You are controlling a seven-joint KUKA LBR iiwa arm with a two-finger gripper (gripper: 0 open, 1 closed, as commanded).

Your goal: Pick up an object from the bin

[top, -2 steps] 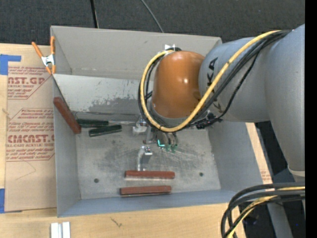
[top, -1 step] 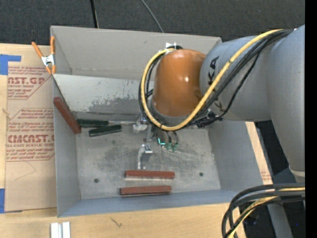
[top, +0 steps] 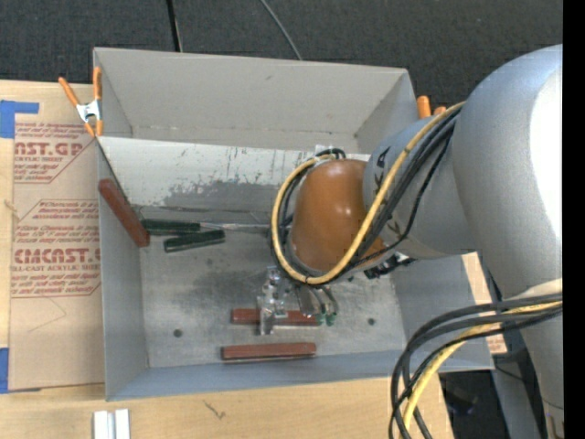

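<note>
My gripper (top: 271, 302) hangs below the orange wrist cover, low over the front middle of the bin floor. Its metal tip stands right at a short reddish-brown stick (top: 245, 316) that lies crosswise under it, with the stick's ends showing on either side. Something small and green (top: 328, 317) sits at the stick's right end. A longer reddish-brown bar (top: 268, 350) lies flat just in front, close to the bin's near wall.
A brown block (top: 123, 213) leans along the left wall. A dark green tool with two handles (top: 186, 235) lies at the back left of the floor. The arm and its cables cover the bin's right side.
</note>
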